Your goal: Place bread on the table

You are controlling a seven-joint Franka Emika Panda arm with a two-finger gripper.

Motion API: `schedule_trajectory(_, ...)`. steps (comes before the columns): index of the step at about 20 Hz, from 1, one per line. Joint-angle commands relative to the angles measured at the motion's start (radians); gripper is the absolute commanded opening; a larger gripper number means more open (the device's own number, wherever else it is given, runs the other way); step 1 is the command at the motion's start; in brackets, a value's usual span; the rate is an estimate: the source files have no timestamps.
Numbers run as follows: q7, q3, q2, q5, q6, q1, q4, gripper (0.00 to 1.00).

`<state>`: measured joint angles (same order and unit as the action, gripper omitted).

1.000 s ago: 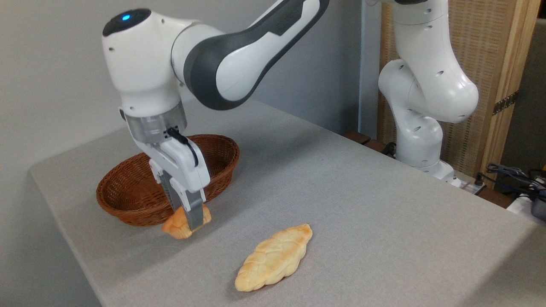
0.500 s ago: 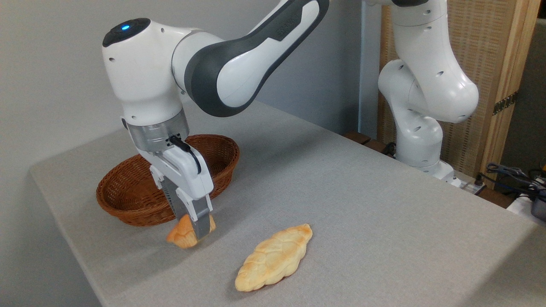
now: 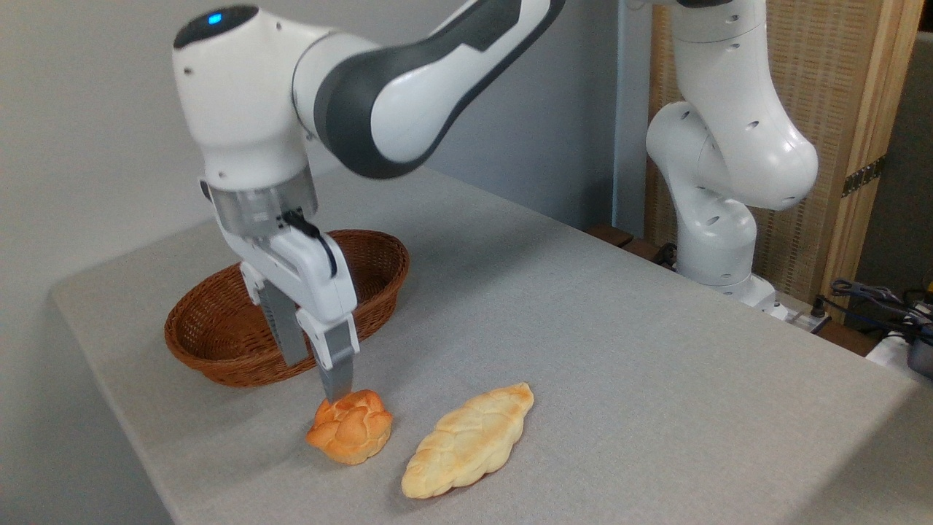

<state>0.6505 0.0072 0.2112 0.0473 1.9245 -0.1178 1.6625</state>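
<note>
The bread (image 3: 350,434), a small knotted orange-brown bun, lies on the grey table (image 3: 583,350) near its front edge. Nothing holds it. My gripper (image 3: 315,378) hangs just above and behind the bun, open, with its near fingertip (image 3: 337,385) close over the bun's back edge. The other finger stands further left in front of the basket. Nothing is between the fingers.
A brown wicker basket (image 3: 219,343) stands behind the gripper at the left. A longer, paler braided loaf (image 3: 470,440) lies just right of the bun. The arm's white base (image 3: 718,219) rises at the back right, with cables beside it.
The gripper carried the bun down and right, then opened and let it go. The bun now rests on the table and the gripper has risen slightly.
</note>
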Motion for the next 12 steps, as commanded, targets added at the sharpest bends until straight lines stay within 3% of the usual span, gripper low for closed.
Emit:
schedule_trajectory(1,-0.005,0.002,-0.053,-0.014,-0.002,-0.005,-0.01,1.0)
schedule_trajectory(5,-0.008,0.005,-0.124,-0.014,-0.016,-0.005,-0.01,1.0)
schedule_trajectory(12,0.0,0.031,-0.153,-0.027,-0.038,-0.003,-0.017,1.0)
